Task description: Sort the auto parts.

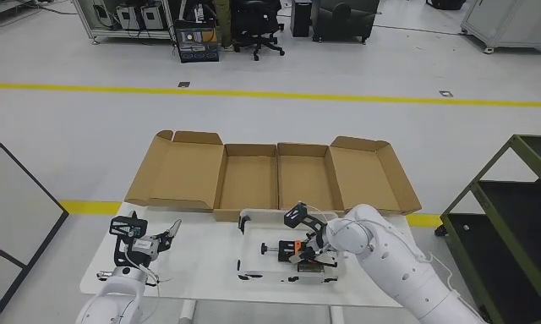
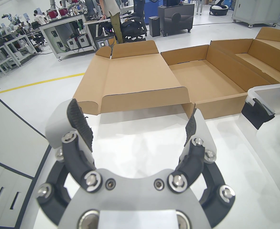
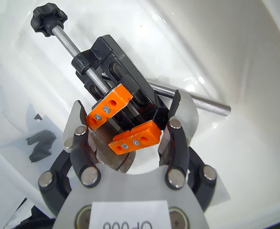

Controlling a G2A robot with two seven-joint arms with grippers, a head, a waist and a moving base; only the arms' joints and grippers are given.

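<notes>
Right end effector (image 3: 129, 113) first: we find it down inside the clear plastic bin (image 1: 254, 216), its fingers (image 3: 73, 120) closed onto a small black vise (image 3: 121, 72) with two orange pads (image 3: 135, 139). One finger touches the corner of an orange pad and the other meets the black body on the opposite side, so we read the vise as gripped. The vise lies on the bin floor. Its threaded screw (image 3: 68, 41) points away from the wrist and ends in a black star knob (image 3: 48, 18). A steel rod (image 3: 202, 102) lies crosswise in the bin, passing under the vise body and sticking out past one finger. A round metal piece (image 3: 111, 153) shows partly beneath the nearer orange pad; we cannot tell what it is.

Our left end effector (image 2: 134, 113) hangs above the left part of the white worktop (image 2: 135, 139), well apart from the bin, with its fingers spread wide.

Two open cardboard boxes sit side by side at the far edge of the worktop, touching each other, their lids folded outward: the left box (image 1: 249, 180) and the right box (image 1: 306, 180). The bin stands just in front of them, near the middle of the worktop. A black latch (image 2: 256, 114) sits on the bin end that faces the left arm.
</notes>
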